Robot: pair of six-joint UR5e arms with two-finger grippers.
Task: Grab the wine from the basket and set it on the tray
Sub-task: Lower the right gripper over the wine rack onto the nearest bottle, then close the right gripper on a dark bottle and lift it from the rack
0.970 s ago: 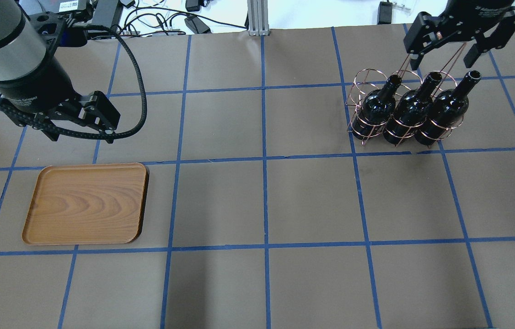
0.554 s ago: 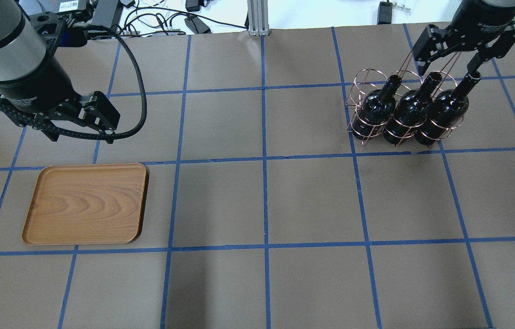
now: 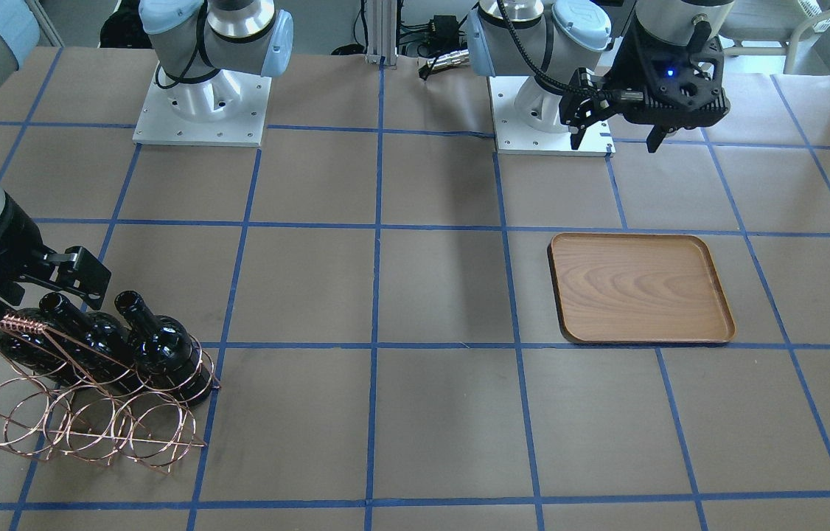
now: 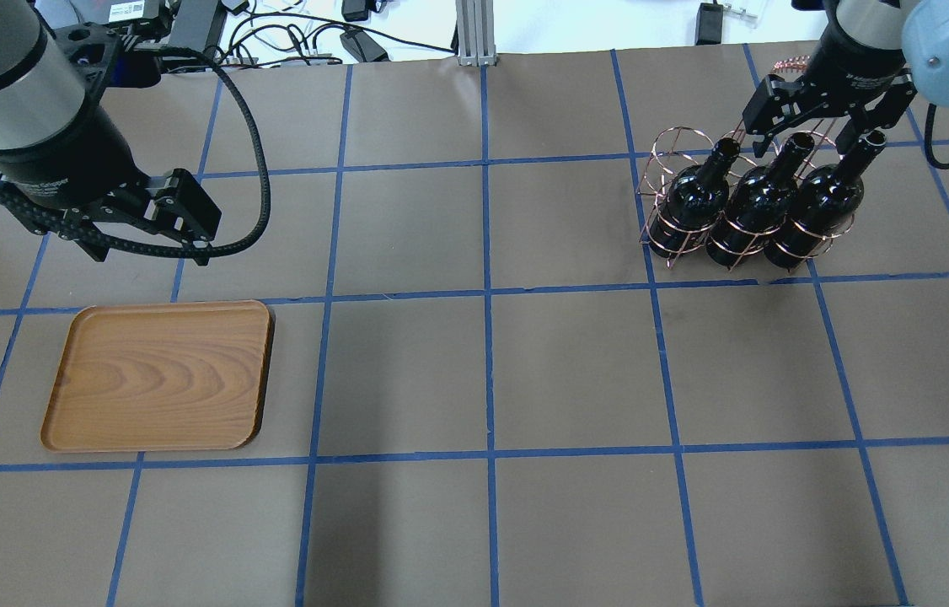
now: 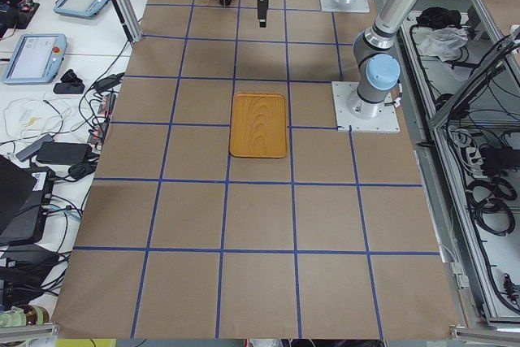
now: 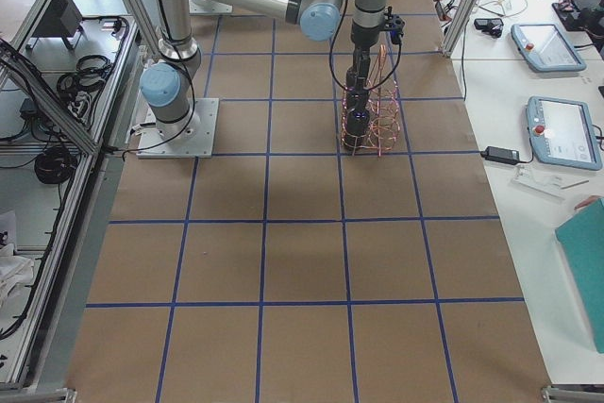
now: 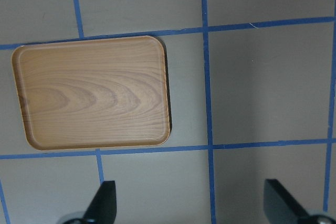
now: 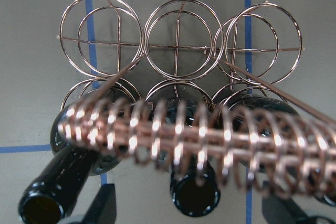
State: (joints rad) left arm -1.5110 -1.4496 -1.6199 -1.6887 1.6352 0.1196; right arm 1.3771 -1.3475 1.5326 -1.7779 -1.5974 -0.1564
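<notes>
Three black wine bottles stand in the copper wire basket (image 4: 667, 152) at the far right: left (image 4: 694, 198), middle (image 4: 753, 202) and right (image 4: 816, 202). My right gripper (image 4: 807, 139) is open, with the jaws on either side of the middle bottle's neck. In the right wrist view the middle bottle's mouth (image 8: 194, 199) lies between the open fingertips (image 8: 102, 205), and the basket's coiled handle (image 8: 199, 135) crosses in front. The wooden tray (image 4: 158, 375) lies empty at the near left. My left gripper (image 4: 142, 228) is open and empty, hovering just beyond the tray (image 7: 94, 93).
The table is brown paper with a blue tape grid. Cables and a metal post (image 4: 470, 34) sit past the far edge. The basket's empty front rings (image 3: 83, 428) face the operators' side. Tablets and cables lie on side benches (image 5: 49, 54).
My right gripper has come down and nearer, from behind and above the basket to the level of the bottle necks, and stays open. The left arm has not moved.
</notes>
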